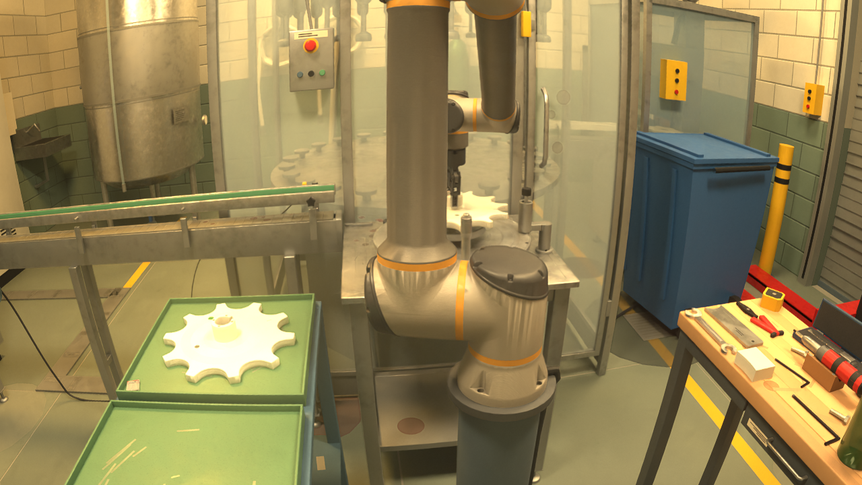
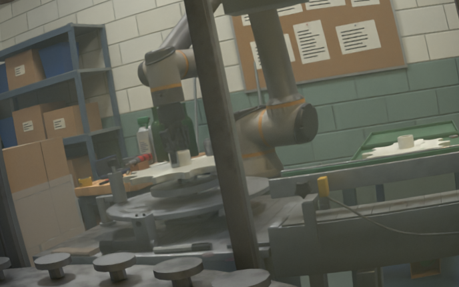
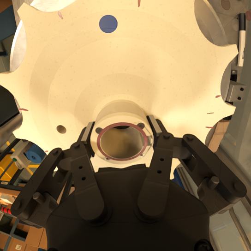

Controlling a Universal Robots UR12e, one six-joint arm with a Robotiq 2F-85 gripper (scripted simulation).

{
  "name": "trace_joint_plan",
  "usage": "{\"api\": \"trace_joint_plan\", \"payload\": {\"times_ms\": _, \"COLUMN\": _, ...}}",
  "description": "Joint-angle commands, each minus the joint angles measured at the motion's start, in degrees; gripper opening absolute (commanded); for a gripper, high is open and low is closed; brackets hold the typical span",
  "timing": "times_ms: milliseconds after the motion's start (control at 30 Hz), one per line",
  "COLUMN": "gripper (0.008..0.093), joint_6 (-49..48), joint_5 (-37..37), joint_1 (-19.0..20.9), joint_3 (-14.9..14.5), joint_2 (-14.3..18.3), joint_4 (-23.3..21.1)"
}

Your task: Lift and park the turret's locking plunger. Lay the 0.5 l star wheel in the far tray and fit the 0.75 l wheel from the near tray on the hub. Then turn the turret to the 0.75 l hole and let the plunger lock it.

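Note:
The 0.5 l star wheel, cream with scalloped pockets and a blue dot, hangs a little above the turret hub, and my gripper is clamped on its raised centre boss. The turret disc lies below it. The plunger post stands at the turret's rim. The second star wheel lies flat in one green tray. The other green tray holds no wheel.
The glass guard frame post stands close beside the turret, and my own arm hides part of the hub in the side camera. A conveyor runs left. A blue bin and a tool bench sit right.

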Motion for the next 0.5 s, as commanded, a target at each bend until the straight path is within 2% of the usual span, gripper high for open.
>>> {"api": "trace_joint_plan", "payload": {"times_ms": 0, "gripper": 0.0080, "joint_6": 0.0, "joint_5": 0.0, "joint_1": 0.0, "joint_3": -0.2, "joint_2": -0.1, "joint_4": -0.1}}
{"api": "trace_joint_plan", "payload": {"times_ms": 467, "gripper": 0.0080, "joint_6": 0.0, "joint_5": 0.0, "joint_1": 0.0, "joint_3": -1.4, "joint_2": -1.3, "joint_4": 1.9}}
